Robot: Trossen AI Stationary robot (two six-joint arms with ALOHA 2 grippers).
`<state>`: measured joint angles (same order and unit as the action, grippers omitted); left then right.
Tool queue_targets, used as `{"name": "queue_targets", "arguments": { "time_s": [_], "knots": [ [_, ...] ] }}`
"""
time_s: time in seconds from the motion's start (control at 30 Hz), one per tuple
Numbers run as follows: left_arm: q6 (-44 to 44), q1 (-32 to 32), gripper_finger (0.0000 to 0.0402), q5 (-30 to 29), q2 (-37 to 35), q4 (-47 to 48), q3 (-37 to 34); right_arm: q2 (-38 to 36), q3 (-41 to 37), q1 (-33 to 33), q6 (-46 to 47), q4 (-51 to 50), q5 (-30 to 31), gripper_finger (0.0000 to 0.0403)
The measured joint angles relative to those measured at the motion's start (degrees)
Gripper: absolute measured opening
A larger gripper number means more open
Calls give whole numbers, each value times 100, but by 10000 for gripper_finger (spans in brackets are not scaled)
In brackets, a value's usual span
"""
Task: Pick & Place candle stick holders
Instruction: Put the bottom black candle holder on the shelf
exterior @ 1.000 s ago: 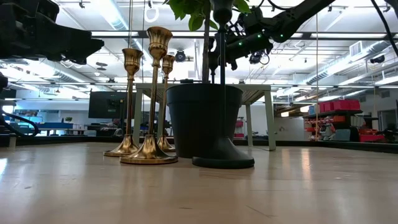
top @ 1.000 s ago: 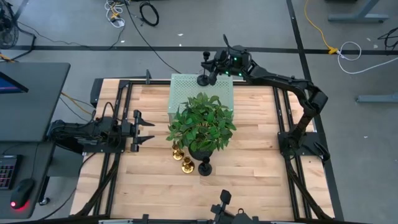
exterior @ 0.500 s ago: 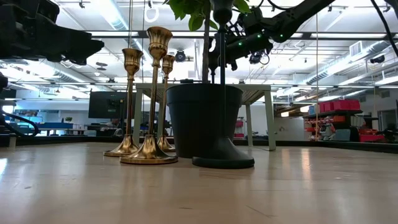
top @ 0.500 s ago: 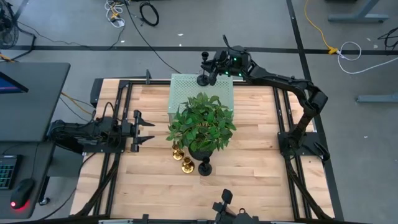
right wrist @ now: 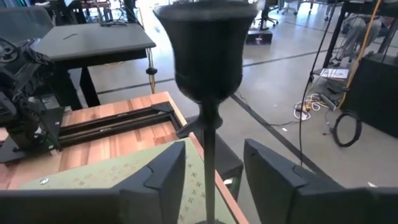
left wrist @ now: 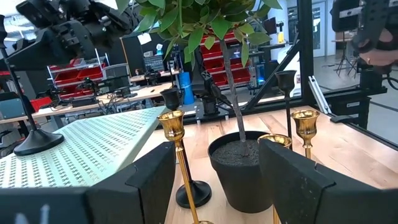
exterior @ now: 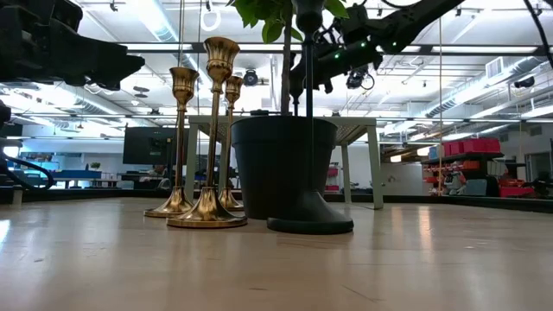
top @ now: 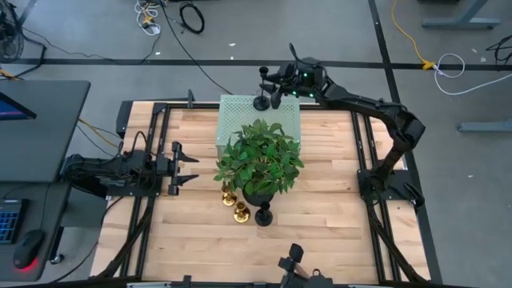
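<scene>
Spanning the frame, a pale wood table carries a green perforated stand and a potted plant; grey floor and cables lie beyond. The right gripper reaches over the stand's far edge, its jaws spread with a matte black candle stick holder upright between them, base on the stand. Gold holders and another black holder cluster beside the pot. The left gripper waits with jaws spread, well apart.
</scene>
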<state>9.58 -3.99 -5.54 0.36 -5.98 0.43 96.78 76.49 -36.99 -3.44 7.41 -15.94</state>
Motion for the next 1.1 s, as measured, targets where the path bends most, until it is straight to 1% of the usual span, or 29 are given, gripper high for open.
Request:
{"name": "queue_targets", "arguments": {
  "time_s": [0.2, 0.3, 0.43, 0.63, 0.77, 0.87, 1.0, 1.1],
  "knots": [
    [0, 0, 231, 0, 0, 2, 0, -456, 0, -36, -335, -736, 94, 197],
    [2, 0, 231, 0, 0, 3, 0, -707, 0, -44, -580, -1293, 402, 203],
    [0, 2, 231, 2, 0, 4, 0, -1130, 0, -43, -941, -2181, 659, 203],
    [0, 0, 231, 0, 0, 4, 0, -1854, 0, 82, -1204, -3893, 955, 204],
    [0, 0, 231, 0, 0, 4, 0, -2294, -20, 264, -975, -5019, 621, 204],
    [0, 0, 231, 0, 0, 4, 0, -2692, -358, 515, -680, -5503, 228, 204],
    [-25, 2, 231, 21, 0, 4, 0, -3342, -1171, 1148, -52, -5486, -136, 204],
    [-154, 2, 231, 98, 0, -8, 0, -3857, -1883, 1722, 523, -5001, -220, 204]
  ]
}}
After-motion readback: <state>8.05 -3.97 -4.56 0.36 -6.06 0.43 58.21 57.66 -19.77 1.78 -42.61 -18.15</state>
